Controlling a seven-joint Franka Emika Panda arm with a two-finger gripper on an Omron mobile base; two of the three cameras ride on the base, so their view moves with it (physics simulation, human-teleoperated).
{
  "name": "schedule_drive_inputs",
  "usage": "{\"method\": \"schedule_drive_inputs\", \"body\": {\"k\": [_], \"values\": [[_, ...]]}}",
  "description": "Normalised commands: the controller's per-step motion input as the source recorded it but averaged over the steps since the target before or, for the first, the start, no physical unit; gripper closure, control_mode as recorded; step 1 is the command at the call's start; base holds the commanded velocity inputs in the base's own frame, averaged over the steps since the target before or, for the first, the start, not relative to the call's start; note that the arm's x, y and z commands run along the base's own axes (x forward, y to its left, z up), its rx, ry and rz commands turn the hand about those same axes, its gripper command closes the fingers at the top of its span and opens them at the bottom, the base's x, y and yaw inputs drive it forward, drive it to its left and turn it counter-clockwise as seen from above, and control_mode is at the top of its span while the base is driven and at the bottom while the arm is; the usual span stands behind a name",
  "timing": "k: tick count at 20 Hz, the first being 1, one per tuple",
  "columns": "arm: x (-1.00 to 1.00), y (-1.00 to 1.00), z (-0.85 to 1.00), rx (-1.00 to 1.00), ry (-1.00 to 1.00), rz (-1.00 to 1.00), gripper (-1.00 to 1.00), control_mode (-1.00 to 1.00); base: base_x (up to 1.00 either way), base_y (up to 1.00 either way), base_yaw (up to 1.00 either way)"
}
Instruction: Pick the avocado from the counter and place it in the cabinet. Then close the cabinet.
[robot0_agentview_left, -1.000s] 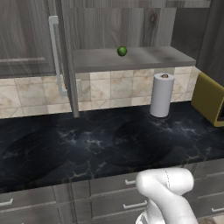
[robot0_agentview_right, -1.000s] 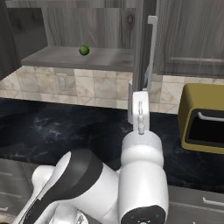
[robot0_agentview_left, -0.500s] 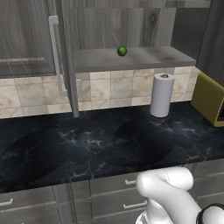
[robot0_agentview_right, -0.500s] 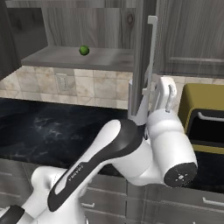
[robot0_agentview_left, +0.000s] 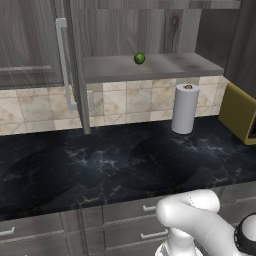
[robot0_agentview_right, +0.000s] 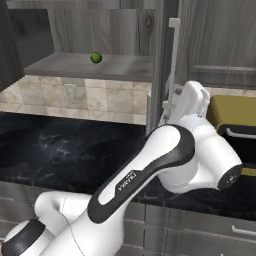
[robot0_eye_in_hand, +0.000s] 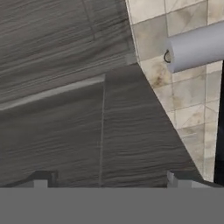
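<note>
Avocado (robot0_agentview_left: 139, 58) sits on the grey inner shelf (robot0_agentview_left: 165, 65) of the cabinet (robot0_agentview_left: 125, 25), toward the shelf's middle, apart from the doors; also seen from the right base view (robot0_agentview_right: 96, 57). Cabinet is open: left door (robot0_agentview_left: 30, 45) stands edge-on with its silver bar handle (robot0_agentview_left: 64, 62) facing away from the opening; right door (robot0_agentview_right: 162, 55) swung out, its handle (robot0_agentview_right: 173, 60) just beside the arm's wrist.

Tool (robot0_eye_in_hand: 109, 181): fingertips (robot0_eye_in_hand: 41, 179) stand wide apart, nothing between them. It faces dark wood-grain panelling at close range, probably a cabinet door, though which one I cannot tell.

Counter (robot0_agentview_left: 100, 160) carries an upright paper-towel roll (robot0_agentview_left: 184, 108) against the tiled backsplash (robot0_agentview_left: 125, 102), and a yellow appliance (robot0_agentview_left: 242, 112) further right.
</note>
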Motion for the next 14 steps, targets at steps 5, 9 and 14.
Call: {"method": "schedule_drive_inputs", "body": {"k": [5, 9, 14], "values": [[0.27, 0.28, 0.09, 0.06, -0.02, 0.36, -1.0, -1.0, 0.0, 0.0, 0.0], [0.1, 0.56, 0.21, 0.01, -0.03, 0.33, -1.0, -1.0, 0.0, 0.0, 0.0], [0.18, 0.91, 0.12, 0.0, -0.01, 0.15, -1.0, -1.0, 0.0, 0.0, 0.0]]}}
